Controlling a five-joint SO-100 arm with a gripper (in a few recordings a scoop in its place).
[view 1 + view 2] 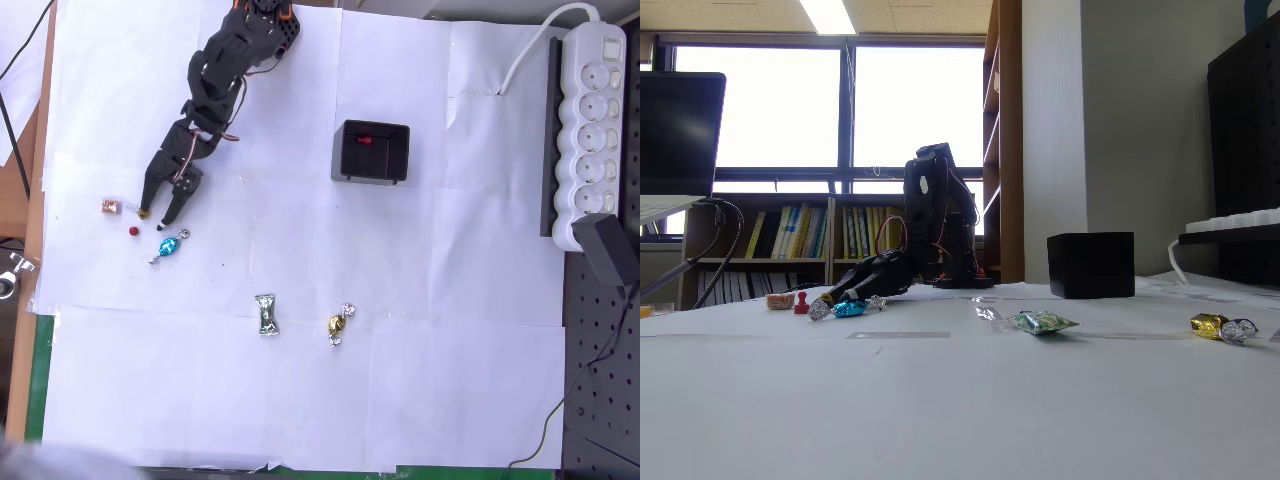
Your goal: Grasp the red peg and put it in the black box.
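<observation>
The red peg is a tiny dark-red dot on the white paper at the left; in the fixed view the red peg stands upright. My black gripper reaches down from the top, open, its two fingertips just above and to the right of the peg, not touching it. In the fixed view the gripper lies low over the table right of the peg. The black box sits right of the arm, with something red in its hollow; the black box stands at the back right in the fixed view.
A pinkish-brown square piece lies left of the gripper. A blue-wrapped candy lies just below the fingertips. A green candy and a gold candy lie lower in the middle. A white power strip lines the right edge.
</observation>
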